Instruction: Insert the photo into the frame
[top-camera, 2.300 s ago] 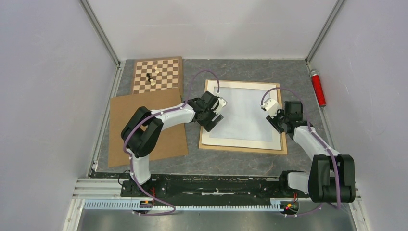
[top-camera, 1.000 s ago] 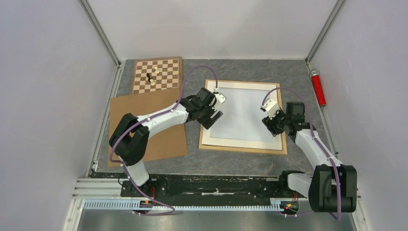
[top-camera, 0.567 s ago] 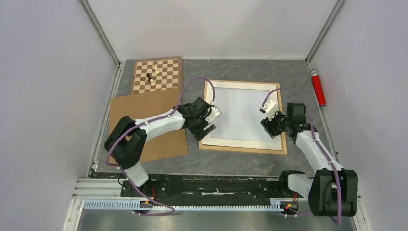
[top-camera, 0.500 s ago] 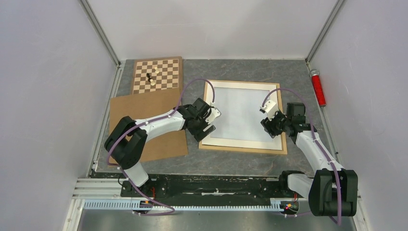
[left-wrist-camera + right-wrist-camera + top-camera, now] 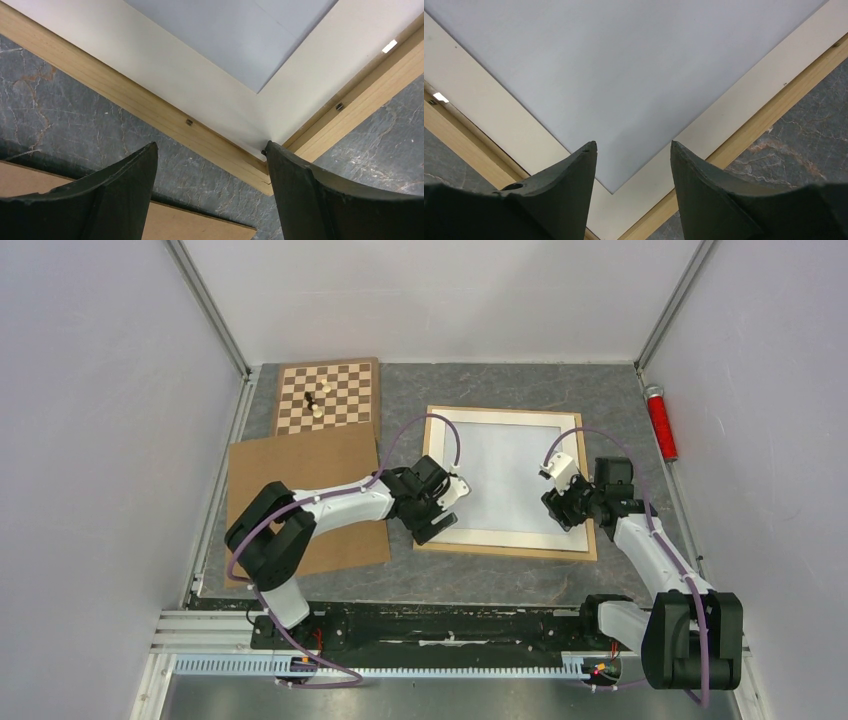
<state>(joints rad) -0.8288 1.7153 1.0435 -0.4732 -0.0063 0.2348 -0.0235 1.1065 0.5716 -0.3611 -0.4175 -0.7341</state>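
Note:
The frame of light wood lies flat on the grey table, holding a cream mat and a plain pale sheet. The photo's picture shows in no view. My left gripper hangs open over the frame's near-left corner. In the left wrist view, one of the left gripper's fingers is at the corner of the frame and the other is over bare table. My right gripper is open and empty. The right gripper straddles the pale sheet's near-right corner, inside the frame's edge.
A brown backing board lies left of the frame, under the left arm. Behind it is a chessboard with a few pieces. A red cylinder lies by the right wall. Walls close in three sides.
The left gripper slid along the frame's left side toward me, to the near-left corner. The right gripper shifted slightly toward me. The pale sheet lies as before inside the mat.

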